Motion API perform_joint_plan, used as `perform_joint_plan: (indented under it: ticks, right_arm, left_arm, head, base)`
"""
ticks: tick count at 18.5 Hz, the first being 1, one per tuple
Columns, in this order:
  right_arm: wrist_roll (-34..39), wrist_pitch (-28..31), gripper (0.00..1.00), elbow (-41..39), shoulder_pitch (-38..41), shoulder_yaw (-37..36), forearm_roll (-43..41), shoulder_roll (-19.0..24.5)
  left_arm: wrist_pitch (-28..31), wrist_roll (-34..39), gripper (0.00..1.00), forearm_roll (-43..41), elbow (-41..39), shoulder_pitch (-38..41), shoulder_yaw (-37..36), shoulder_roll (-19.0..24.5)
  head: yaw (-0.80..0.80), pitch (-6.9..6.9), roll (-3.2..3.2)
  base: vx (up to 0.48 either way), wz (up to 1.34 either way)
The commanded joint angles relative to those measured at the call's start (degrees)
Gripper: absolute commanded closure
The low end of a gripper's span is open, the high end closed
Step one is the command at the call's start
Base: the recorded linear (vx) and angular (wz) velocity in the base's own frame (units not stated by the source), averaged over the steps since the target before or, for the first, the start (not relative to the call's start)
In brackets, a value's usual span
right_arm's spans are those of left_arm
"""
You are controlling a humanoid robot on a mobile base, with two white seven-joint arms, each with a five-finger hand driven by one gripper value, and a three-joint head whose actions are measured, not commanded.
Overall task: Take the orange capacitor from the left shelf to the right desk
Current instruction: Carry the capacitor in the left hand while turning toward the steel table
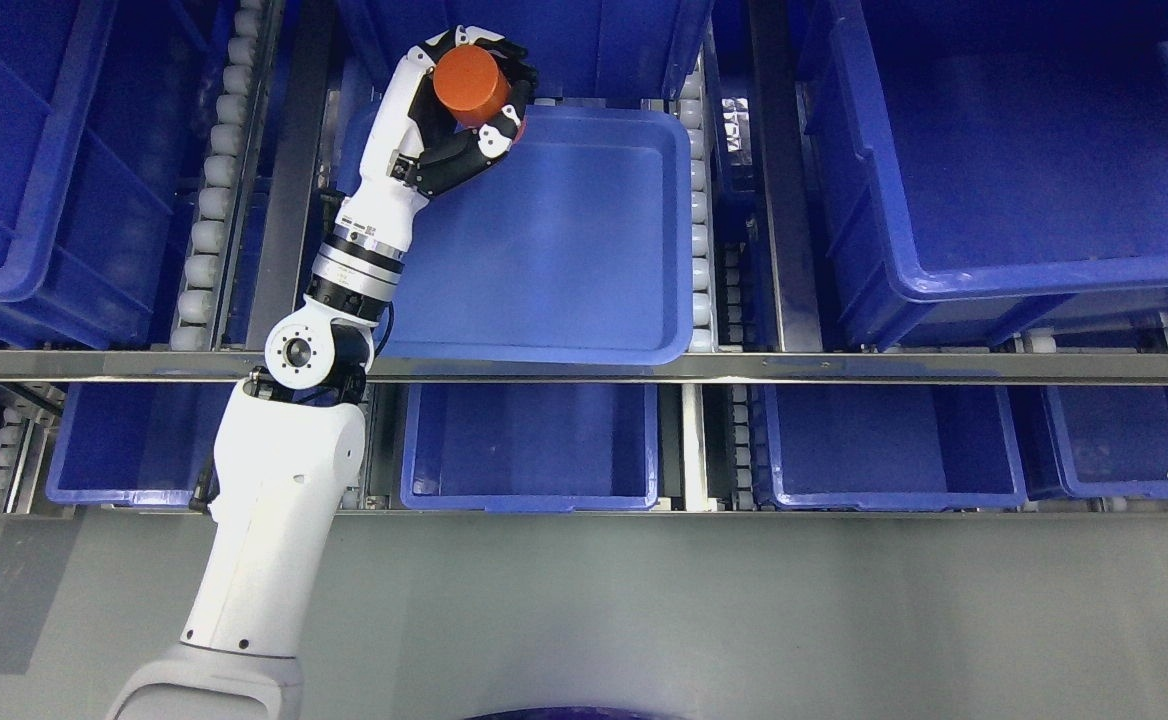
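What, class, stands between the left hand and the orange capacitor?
Nothing visible: the left hand already has its fingers closed around the orange capacitor, above the blue tray's top-left corner.

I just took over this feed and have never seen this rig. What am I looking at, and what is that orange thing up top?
This is one picture from the camera on the robot's head, looking down at a rack of blue bins. The white arm from the lower left ends in the left hand, its black fingers closed around the orange capacitor, a short cylinder. It is held over the far left corner of a shallow blue tray on the roller shelf. The tray and the blue bins around it look empty. The right arm is out of view.
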Motion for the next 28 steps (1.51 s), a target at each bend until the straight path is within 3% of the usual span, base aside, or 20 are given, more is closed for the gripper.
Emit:
perform_joint_plan:
  ticks: [1, 28]
  right_arm:
    - [-0.02, -0.17, 0.00, -1.93, -0.08, -0.62, 0.00, -1.00]
    - [-0.02, -0.17, 0.00, -1.93, -0.08, -0.62, 0.00, -1.00]
  left_arm:
    - [-2.54, 0.06, 0.98, 0.60, -8.72, 2.58, -1.86, 1.00]
    - [-2.01, -0.03, 0.98, 0.60, -11.18, 5.40, -3.88, 1.00]
  head:
    - [0.00, 0.00, 0.00]
    - [0.00, 0.00, 0.00]
  base:
    - [-0.006, -0.02]
    - [-0.107, -0.09]
